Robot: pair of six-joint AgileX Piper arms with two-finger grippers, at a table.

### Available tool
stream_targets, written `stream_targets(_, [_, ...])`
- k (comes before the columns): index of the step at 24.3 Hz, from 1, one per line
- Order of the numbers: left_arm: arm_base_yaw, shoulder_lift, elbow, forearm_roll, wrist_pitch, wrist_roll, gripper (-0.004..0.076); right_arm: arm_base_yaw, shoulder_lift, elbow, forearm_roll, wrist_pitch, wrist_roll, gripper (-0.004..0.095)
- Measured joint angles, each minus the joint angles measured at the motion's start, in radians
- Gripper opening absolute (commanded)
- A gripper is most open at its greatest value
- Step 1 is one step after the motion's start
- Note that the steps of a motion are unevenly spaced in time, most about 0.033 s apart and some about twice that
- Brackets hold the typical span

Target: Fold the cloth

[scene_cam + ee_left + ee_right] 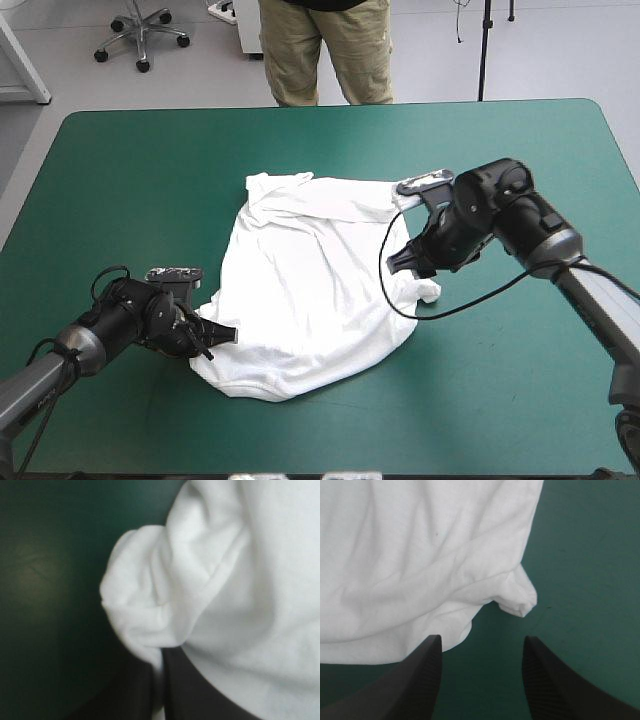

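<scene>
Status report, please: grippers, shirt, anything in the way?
Left gripper shut on the T-shirt at its near-left edge. Right gripper open, raised beside its right edge, gripping nothing. T-shirt spread, rumpled, mid-table. Nothing seen in the way.

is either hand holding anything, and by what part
The left hand is shut on the T-shirt, pinching a bunched fold at its near left edge. The right hand is open, holding nothing.

left end effector (226, 334): low, fingers all but closed | right end effector (482, 641): raised, fingers apart
</scene>
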Motion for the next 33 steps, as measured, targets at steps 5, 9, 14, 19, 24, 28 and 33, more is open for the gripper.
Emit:
stream_targets(5, [0.000,0.000,0.000,0.000,0.000,0.002,-0.0003,0.166,0.000,0.130,-0.034,-0.111,0.194,0.0564])
stream_targets(9, [0.000,0.000,0.000,-0.007,0.000,0.026,-0.0003,0.236,0.000,0.267,-0.045,-0.264,0.360,0.0564])
stream_targets(14, [0.000,0.000,0.000,-0.007,0.002,0.039,-0.0003,0.239,0.000,0.412,-0.097,-0.361,0.475,0.0564])
stream_targets(19, [0.000,0.000,0.000,-0.007,0.001,0.043,-0.0003,0.239,0.015,0.418,-0.099,-0.483,0.526,0.0563])
stream_targets(24, [0.000,0.000,0.000,-0.007,-0.003,0.046,-0.0003,0.239,0.077,0.406,-0.076,-0.473,0.517,0.0414])
stream_targets(28, [0.000,0.000,0.000,-0.007,-0.004,0.046,-0.0003,0.234,0.099,0.390,-0.079,-0.428,0.454,0.0002])
stream_targets(33, [0.000,0.003,-0.014,-0.007,0.010,0.053,-0.0003,0.233,0.094,0.388,-0.082,-0.426,0.421,-0.0017])
